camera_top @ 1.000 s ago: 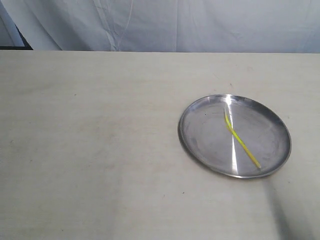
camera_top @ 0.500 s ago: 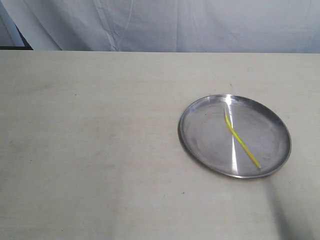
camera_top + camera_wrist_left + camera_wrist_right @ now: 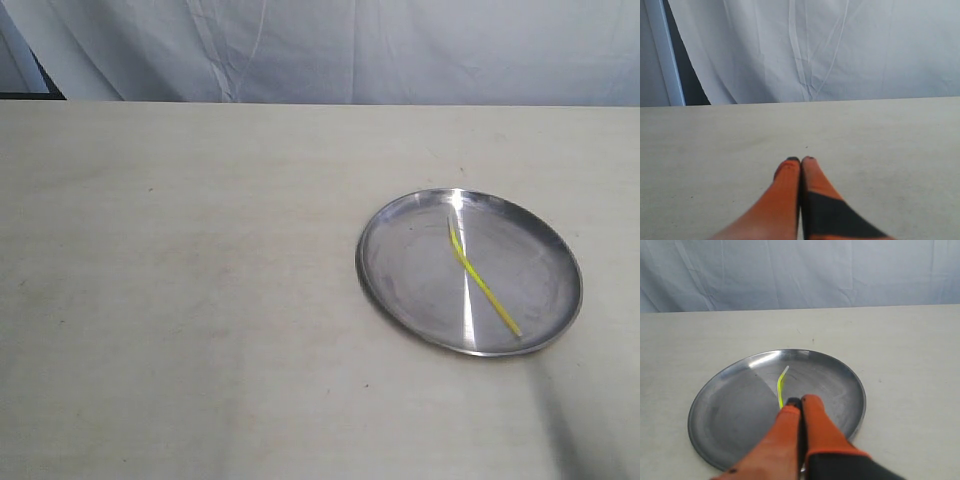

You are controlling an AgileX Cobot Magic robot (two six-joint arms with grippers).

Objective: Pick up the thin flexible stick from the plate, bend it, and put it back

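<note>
The silver plate (image 3: 400, 290) lies on the table right of centre, with the thin yellow stick (image 3: 483, 285) slanting across its bottom, slightly kinked near its far end. Neither gripper shows in the exterior view. In the right wrist view my right gripper (image 3: 801, 401) hangs shut over the plate (image 3: 730, 415), its orange fingertips (image 3: 812, 402) covering the near part of the stick (image 3: 780, 387); whether it touches the stick I cannot tell. In the left wrist view my left gripper (image 3: 801, 160) is shut with nothing in it, over bare table; no plate appears there.
A pale grey cloth (image 3: 400, 50) hangs behind the table's far edge (image 3: 320, 103). A dark shadow (image 3: 570, 440) falls on the table at the near right corner. A dark gap and a pale post (image 3: 667, 55) stand beside the cloth in the left wrist view.
</note>
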